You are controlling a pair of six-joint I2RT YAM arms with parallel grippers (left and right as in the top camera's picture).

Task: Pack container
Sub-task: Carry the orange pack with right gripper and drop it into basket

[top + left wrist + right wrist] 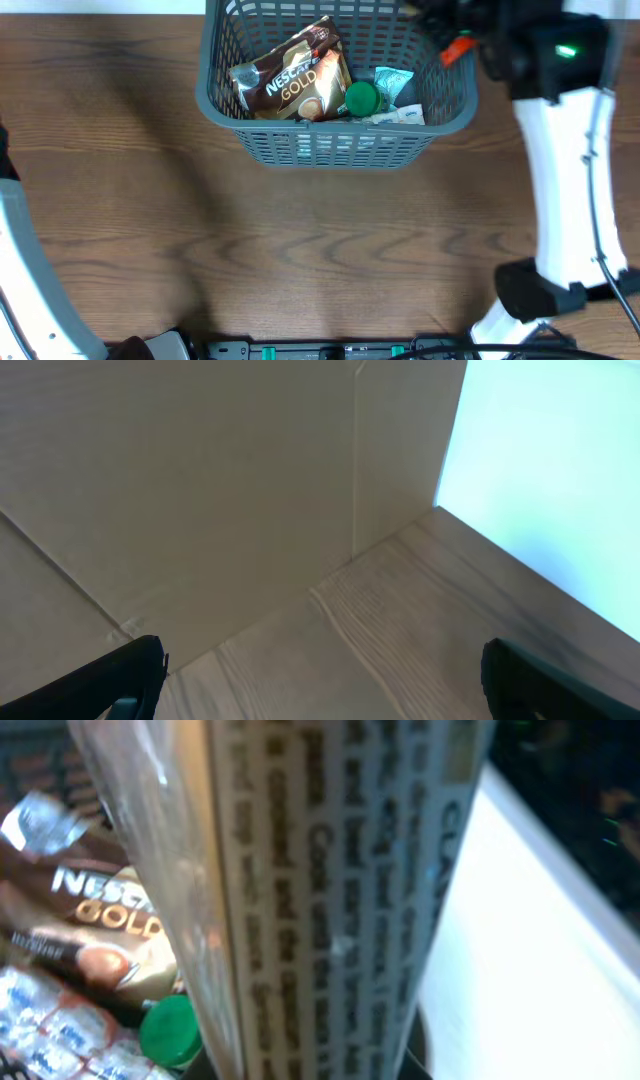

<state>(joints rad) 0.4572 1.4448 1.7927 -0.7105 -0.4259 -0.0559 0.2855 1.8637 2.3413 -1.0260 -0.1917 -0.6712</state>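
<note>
Hovering upper right, the right gripper [445, 28] clamps a printed packet [330, 900] over the basket [330, 150] — released near the rim, it could tip outside; the left gripper [325, 675] gapes.

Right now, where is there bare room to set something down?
Bare table spreads wide before the container's near wall and to its left. Crowded: Nescafe packet, green cap and teal packet fill its near half, under the right end effector's clear packet.

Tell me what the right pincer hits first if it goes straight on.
Beyond the printed packet held in the right pincer, probably the green cap or Nescafe Gold packet in the container; depth unclear.
</note>
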